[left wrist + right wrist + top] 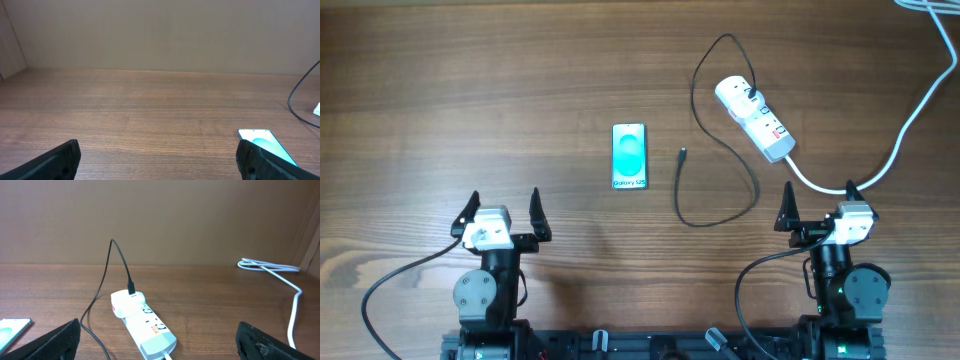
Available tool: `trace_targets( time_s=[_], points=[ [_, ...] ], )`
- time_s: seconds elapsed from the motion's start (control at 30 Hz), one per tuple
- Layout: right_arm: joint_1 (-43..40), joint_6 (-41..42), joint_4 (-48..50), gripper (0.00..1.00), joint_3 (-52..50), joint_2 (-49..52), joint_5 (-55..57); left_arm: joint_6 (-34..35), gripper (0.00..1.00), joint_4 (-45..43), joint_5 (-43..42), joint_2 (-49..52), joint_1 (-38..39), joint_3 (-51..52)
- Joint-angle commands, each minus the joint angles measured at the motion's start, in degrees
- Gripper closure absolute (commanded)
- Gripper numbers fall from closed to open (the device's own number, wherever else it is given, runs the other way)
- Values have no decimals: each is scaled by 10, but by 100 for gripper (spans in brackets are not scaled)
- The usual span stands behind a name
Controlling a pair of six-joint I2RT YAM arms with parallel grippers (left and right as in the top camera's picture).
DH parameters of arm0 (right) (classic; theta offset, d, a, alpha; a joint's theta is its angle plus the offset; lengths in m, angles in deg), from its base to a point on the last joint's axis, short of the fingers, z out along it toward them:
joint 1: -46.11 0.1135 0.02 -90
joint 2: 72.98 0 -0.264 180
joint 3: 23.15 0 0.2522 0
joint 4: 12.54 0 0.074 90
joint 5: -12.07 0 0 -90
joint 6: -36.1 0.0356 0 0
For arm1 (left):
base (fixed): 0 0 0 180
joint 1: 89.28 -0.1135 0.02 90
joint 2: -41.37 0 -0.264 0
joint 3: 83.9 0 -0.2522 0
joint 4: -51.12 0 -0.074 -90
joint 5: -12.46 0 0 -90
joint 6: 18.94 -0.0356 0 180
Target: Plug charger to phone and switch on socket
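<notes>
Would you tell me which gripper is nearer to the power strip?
Right. The right gripper is close in front of the power strip; the left gripper is far to its left, beyond the phone.

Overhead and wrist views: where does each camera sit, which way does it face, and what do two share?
Overhead: above the table, looking down on phone, cable, power strip; left hand, right hand show.
Left wrist: low, facing forward; own fingers show.
Right wrist: low, facing power strip; own fingers show.
Shared: both wrists see the phone.
</notes>
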Motion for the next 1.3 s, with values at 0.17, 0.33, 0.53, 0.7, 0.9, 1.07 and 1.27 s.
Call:
trace_targets(
  time_s=[0.17,0.33,0.53,0.7,0.9,1.07,1.27],
  points=[
    [3,7,1,0,-1,-3,7,-2,0,1,-5,-4,-6,2],
    [3,7,1,0,-1,-3,7,15,0,-4,-44,-4,-6,2],
    [3,7,1,0,-1,-3,7,33,0,-8,-125,-4,-6,2],
    [3,7,1,0,-1,-3,7,137,0,-56,-373,-4,-4,2],
    [3,7,1,0,-1,-3,7,146,0,-56,-501,-4,-4,2],
    [3,7,1,0,-1,-3,7,159,0,-85,-613,-4,-4,2],
    [3,7,1,0,-1,-3,7,289,0,-297,-615,-4,-4,2]
  ],
)
